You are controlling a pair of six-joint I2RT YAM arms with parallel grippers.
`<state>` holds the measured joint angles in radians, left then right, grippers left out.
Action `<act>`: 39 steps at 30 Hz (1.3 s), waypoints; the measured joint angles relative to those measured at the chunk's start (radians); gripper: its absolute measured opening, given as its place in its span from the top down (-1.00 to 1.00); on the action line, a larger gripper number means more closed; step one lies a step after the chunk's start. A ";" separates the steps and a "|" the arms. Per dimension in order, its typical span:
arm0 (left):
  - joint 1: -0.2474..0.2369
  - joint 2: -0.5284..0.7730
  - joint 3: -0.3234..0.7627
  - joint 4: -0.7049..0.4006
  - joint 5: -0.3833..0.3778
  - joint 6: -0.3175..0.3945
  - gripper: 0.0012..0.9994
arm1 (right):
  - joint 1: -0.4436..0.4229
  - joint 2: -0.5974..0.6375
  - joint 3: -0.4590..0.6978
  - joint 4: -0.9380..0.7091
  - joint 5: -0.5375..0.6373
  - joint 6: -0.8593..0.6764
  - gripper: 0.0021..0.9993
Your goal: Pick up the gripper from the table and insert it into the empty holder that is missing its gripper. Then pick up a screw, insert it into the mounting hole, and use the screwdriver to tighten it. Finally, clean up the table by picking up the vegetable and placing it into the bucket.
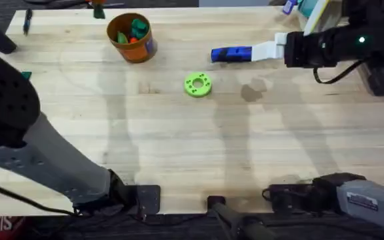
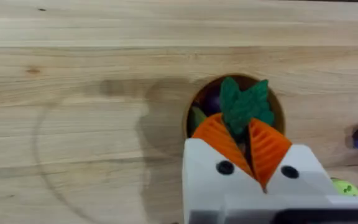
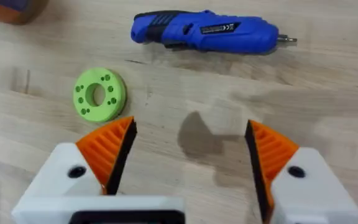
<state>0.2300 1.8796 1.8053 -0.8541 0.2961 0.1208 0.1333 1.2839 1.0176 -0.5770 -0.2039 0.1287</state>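
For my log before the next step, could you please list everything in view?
bucket: one, orange, far left of table, holds toy bits.
vegetable: one, green, over the bucket, pinched in the left hand.
screwdriver: one, blue, lying far right of centre.
disc: one, lime green, table centre.
table: one, pale wood.
left hand: white, orange pads, shut on the vegetable.
right hand: white, orange pads, open beside the screwdriver.

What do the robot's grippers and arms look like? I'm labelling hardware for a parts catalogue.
Each gripper, the left gripper and the right gripper, has white plastic finger mounts with dark screw heads and orange ribbed pads. The arms are black with grey links, black cables and a green indicator light.
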 joint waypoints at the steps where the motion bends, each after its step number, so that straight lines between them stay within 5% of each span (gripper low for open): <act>1: -0.007 0.008 0.000 0.002 0.003 -0.002 0.89 | 0.000 0.000 0.000 0.000 0.000 0.000 -0.99; 13: -0.028 0.192 0.000 0.025 0.019 -0.052 0.81 | 0.000 0.000 0.000 0.000 0.000 0.002 -0.99; 19: -0.032 0.195 0.000 0.033 0.032 -0.072 -0.28 | 0.000 0.000 0.000 0.000 0.000 0.002 -0.99; 25: -0.036 0.186 0.027 -0.028 0.041 -0.078 -0.61 | 0.000 0.000 0.000 -0.002 0.000 0.002 -0.99; 31: -0.034 0.046 0.040 -0.161 0.027 -0.061 -0.81 | 0.000 0.000 0.016 -0.083 0.001 -0.017 -0.99; 39: -0.034 -0.289 0.062 -0.430 -0.055 -0.007 -0.82 | 0.000 0.000 0.227 -0.389 0.001 -0.158 -0.99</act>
<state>0.1959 1.5906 1.8671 -1.2840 0.2414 0.1138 0.1333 1.2839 1.2443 -0.9661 -0.2031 -0.0290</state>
